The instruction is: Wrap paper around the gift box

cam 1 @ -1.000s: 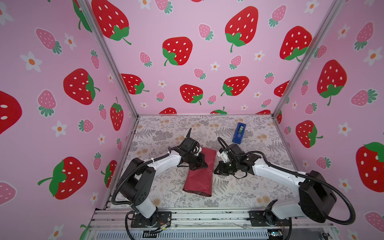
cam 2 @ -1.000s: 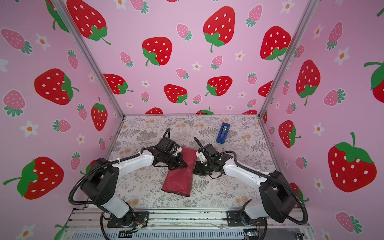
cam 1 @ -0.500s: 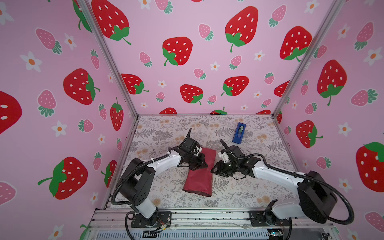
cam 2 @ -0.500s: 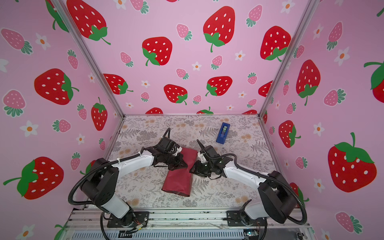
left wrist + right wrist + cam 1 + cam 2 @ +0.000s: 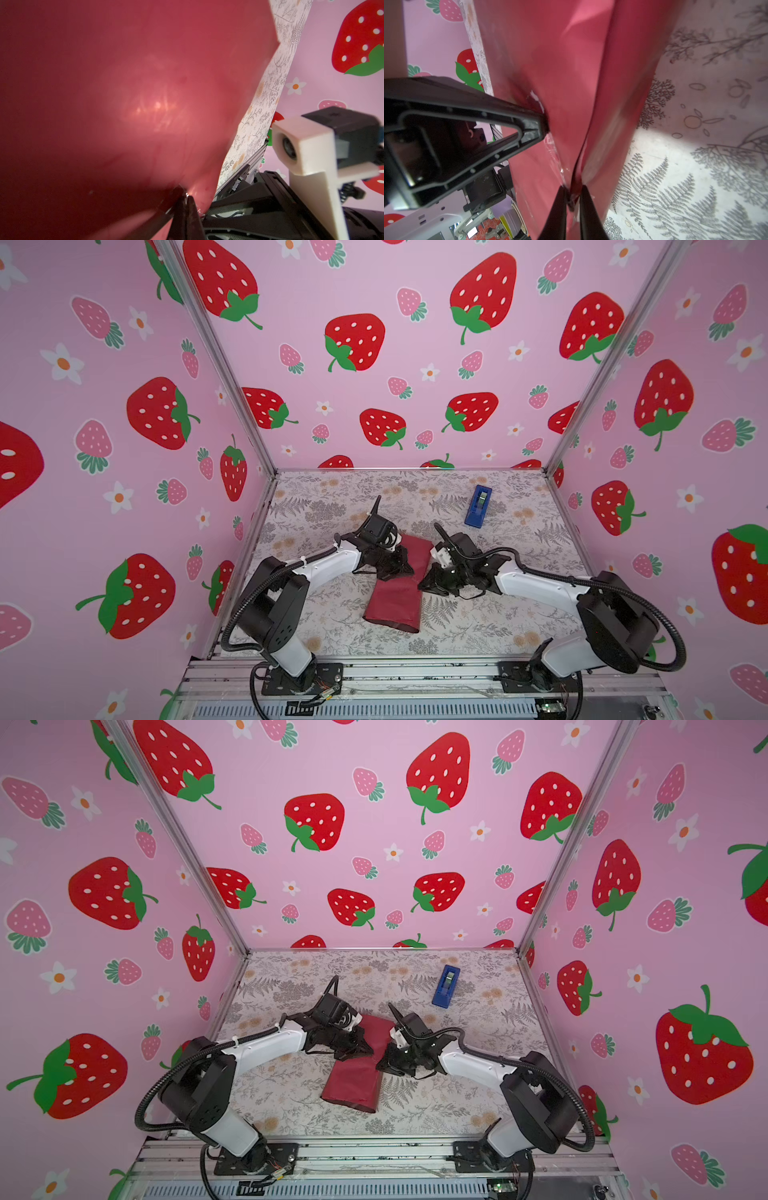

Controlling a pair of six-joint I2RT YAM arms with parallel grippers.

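In both top views the paper (image 5: 395, 599) (image 5: 352, 1082) lies folded into a bundle near the middle of the table (image 5: 332, 497) (image 5: 291, 977), its long side running from 12 to 6 o'clock. The left gripper (image 5: 405, 569) meets it at its 10 o'clock edge, and the right gripper (image 5: 423, 584) meets it at its 3 o'clock edge, the two facing each other across it. The tape dispenser (image 5: 478, 506) (image 5: 446, 986) lies well apart at the paper's 1 o'clock, farther back on the table.

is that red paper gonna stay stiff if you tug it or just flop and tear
Probably floppy: the paper buckles into a soft fold where the right hand pinches it. Its glossy sheen in the left wrist view suggests it may slip out of a light pinch. It looks thin, so a hard tug could crease or tear it.
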